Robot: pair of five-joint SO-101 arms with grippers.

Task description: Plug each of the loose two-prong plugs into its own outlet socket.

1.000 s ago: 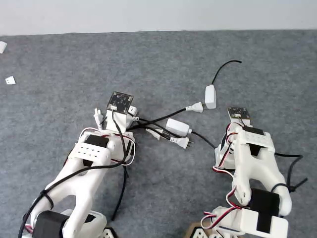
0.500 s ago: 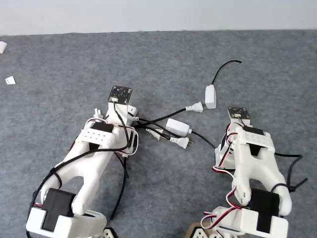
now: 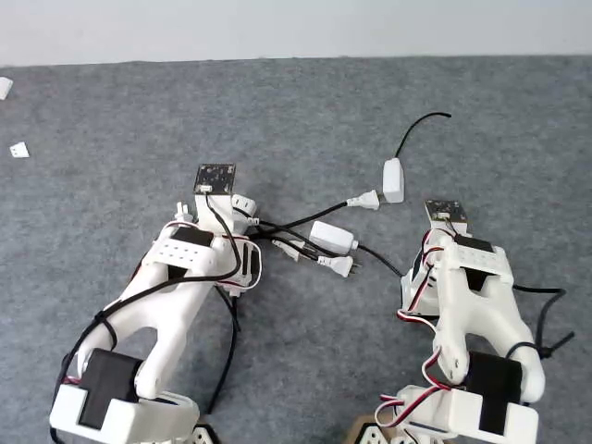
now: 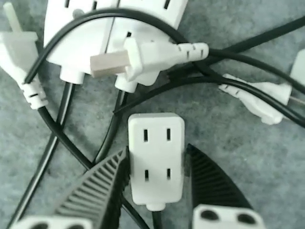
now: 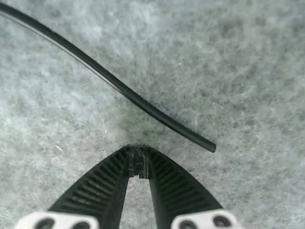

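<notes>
Where the left arm leans in from the lower left of the high view, its left gripper (image 4: 156, 151) stands open just to the width of a white outlet block (image 4: 156, 160). One ribbed finger (image 4: 107, 183) lies against each long side, so the block is held between them. The block shows four empty slots. Just beyond it a two-prong plug (image 4: 152, 55) lies loose across a larger white socket body (image 4: 81, 43), its blades bare. A second plug (image 4: 21, 50) and a third plug (image 4: 255, 98) lie to either side. Black cords (image 4: 62, 139) run over the plugs and the socket body and under the held block. In the high view this tangle sits at centre, with a further socket piece (image 3: 333, 237) beside it and a white adapter (image 3: 393, 180) right of centre. A wrist camera board (image 3: 215, 176) covers the left gripper there. The right gripper (image 5: 138, 171), on the arm at lower right, is closed on nothing above grey carpet (image 5: 238, 57), near a cord's free end (image 5: 209, 147). The frame edge cuts off the socket body's far part.
</notes>
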